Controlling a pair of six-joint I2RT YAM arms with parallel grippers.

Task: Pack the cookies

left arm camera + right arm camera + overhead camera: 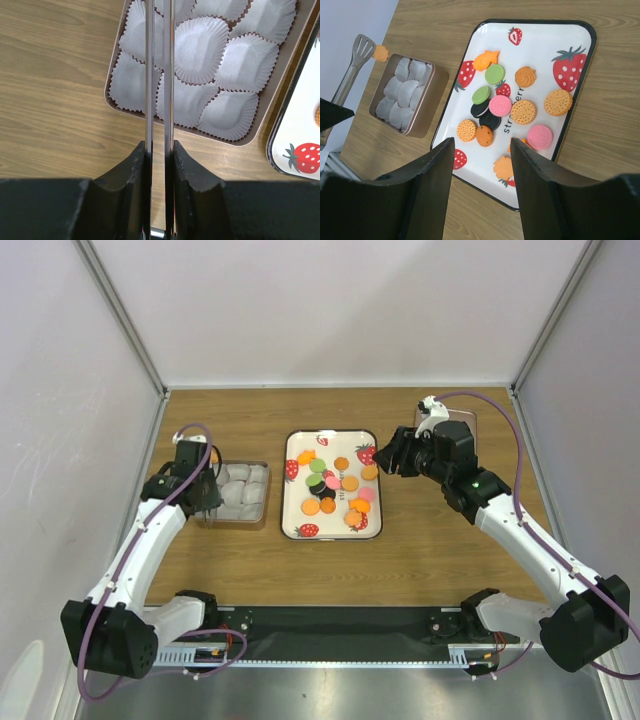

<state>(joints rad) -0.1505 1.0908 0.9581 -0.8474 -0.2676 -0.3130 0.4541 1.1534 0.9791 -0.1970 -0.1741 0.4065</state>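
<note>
Crowding mid-tray, the cookies lie loose, some overlapping, on the white strawberry tray. The tin of paper cups sits just left. Over the tin, the left gripper is clamped on metal tongs, with one orange cookie at their tip. At the tray's right side, the right gripper hovers with fingers spread, empty.

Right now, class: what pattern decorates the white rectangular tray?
Red strawberry prints; clearest in the right wrist view.
</note>
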